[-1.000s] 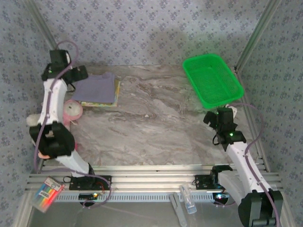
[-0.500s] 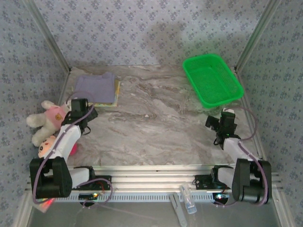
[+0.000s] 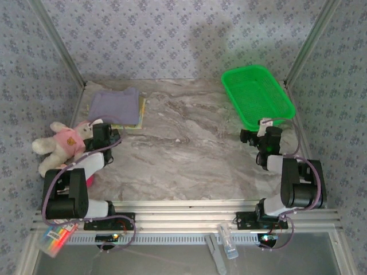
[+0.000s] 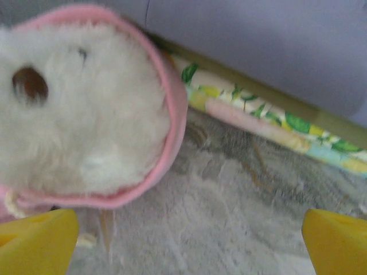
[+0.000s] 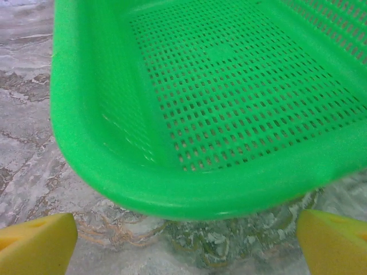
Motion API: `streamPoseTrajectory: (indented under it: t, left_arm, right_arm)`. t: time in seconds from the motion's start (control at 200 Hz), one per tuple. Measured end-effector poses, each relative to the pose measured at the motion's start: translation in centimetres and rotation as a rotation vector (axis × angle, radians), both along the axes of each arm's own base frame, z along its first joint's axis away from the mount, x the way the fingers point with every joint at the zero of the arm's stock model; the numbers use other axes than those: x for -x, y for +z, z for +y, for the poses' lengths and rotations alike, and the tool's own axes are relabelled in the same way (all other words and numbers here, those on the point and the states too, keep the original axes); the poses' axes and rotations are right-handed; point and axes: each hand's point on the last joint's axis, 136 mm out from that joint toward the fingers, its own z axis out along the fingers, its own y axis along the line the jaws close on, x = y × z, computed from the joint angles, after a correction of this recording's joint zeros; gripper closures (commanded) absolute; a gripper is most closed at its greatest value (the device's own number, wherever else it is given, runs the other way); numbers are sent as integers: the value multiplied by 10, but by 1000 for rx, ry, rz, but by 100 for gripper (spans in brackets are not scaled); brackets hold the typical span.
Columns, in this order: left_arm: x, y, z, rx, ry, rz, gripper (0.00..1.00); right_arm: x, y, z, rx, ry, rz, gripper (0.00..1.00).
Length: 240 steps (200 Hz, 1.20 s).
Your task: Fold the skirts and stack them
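Note:
A folded stack of skirts lies at the table's back left, the lavender-purple skirt [image 3: 116, 106] on top. In the left wrist view the lavender skirt [image 4: 269, 46] lies over an olive-khaki edge [image 4: 321, 117] and a floral skirt edge [image 4: 264, 114]. My left gripper [image 3: 105, 136] hovers low over the table just in front of the stack, open, nothing between its yellow fingertips [image 4: 40, 240]. My right gripper [image 3: 267, 140] rests low at the right, open and holding nothing, just in front of the green basket [image 3: 258, 97].
A pink plush toy [image 3: 60, 143] lies at the left edge, its head [image 4: 80, 109] close to my left gripper. The green basket [image 5: 172, 189] holds nothing and its near rim is just ahead of my right fingertips [image 5: 332, 240]. Marbled table [image 3: 183, 149] spreads between the arms.
Both arms have folded down toward their bases. The left gripper left the stack at the back left and now sits low in front of it. The plush toy came more fully into sight.

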Motion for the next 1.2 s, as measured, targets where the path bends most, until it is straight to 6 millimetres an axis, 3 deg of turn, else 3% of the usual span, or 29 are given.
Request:
streamPoseTrajectory:
  t: [0.17, 0.4, 0.635, 1.199]
  left_arm:
    - [-17, 1, 3, -28, -18, -73, 0]
    - [-6, -12, -9, -54, -98, -134, 0]
    - [-17, -19, -25, -68, -189, -161, 0]
    - [-18, -15, -20, -87, -164, -175, 0]
  right_arm:
    - [8, -14, 13, 22, 52, -11, 0]
    - [4, -9, 3, 55, -3, -35, 0]
    - [4, -8, -1, 66, -25, -37, 0]
    - [3, -8, 0, 70, -28, -37, 0]
